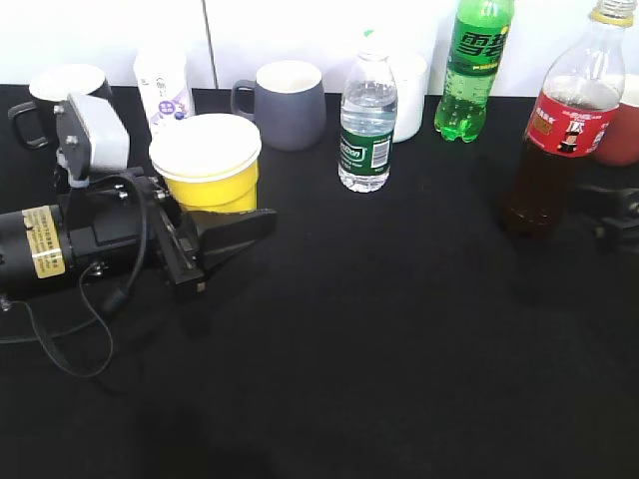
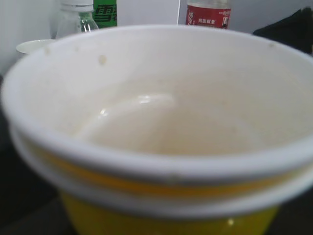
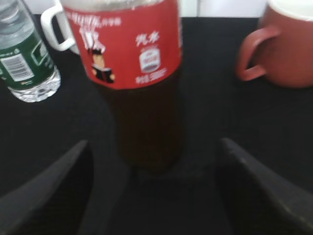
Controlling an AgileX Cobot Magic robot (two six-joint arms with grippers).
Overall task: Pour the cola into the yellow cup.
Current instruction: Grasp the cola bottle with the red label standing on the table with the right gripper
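The yellow cup [image 1: 208, 165] with white rim stands at the left, and its white inside fills the left wrist view [image 2: 156, 122]. My left gripper [image 1: 240, 222] reaches in from the left and is shut on the cup's lower part; only its front finger shows. The cola [image 1: 559, 130], a tall bottle of dark liquid with a red label, stands upright at the right. In the right wrist view the cola [image 3: 142, 58] is just ahead of my right gripper [image 3: 154, 196], which is open, a finger to each side, not touching it.
A grey mug [image 1: 290, 105], a small water bottle [image 1: 367, 125] and a green soda bottle [image 1: 474, 70] stand along the back. A red mug [image 3: 288, 46] is right of the cola. A black mug [image 1: 60, 95] and a small white bottle [image 1: 165, 90] stand behind the left arm.
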